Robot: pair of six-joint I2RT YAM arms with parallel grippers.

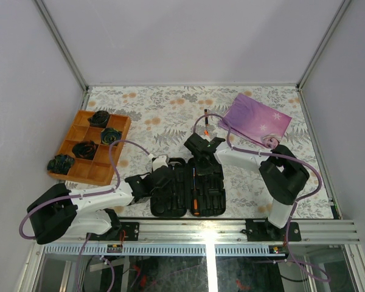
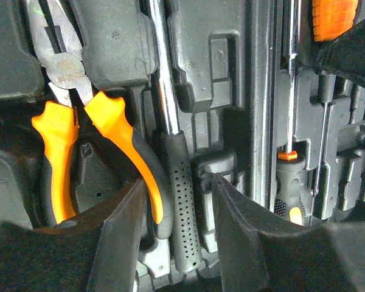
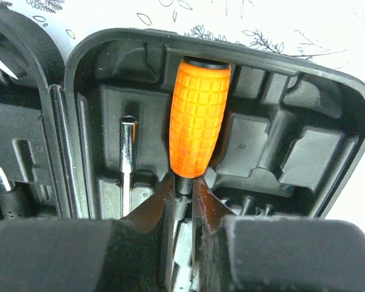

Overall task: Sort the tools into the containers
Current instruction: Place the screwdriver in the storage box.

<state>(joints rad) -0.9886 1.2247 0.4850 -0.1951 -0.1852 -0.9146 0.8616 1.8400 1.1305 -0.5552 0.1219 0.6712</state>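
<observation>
The black tool case [image 1: 176, 196] lies open near the table's front edge. In the left wrist view its slots hold orange-handled pliers [image 2: 66, 115], a steel hammer with a black perforated handle [image 2: 181, 194] and a black-and-orange screwdriver [image 2: 289, 182]. My left gripper [image 2: 181, 228] is open, its fingers [image 2: 118, 237] on either side of the hammer handle and apart from it. My right gripper [image 3: 184, 196] is shut on the black neck of an orange-handled screwdriver [image 3: 198, 115], which lies in a slot of the case's right half [image 3: 304, 146]. From above, the left gripper [image 1: 160, 176] and right gripper [image 1: 201, 153] are over the case.
An orange divided tray [image 1: 79, 161] with black coiled lumps stands at the left. A purple bag [image 1: 255, 118] lies at the back right. A small tool with an orange tip [image 1: 205, 126] lies on the floral cloth behind the case. Purple cables loop over both arms.
</observation>
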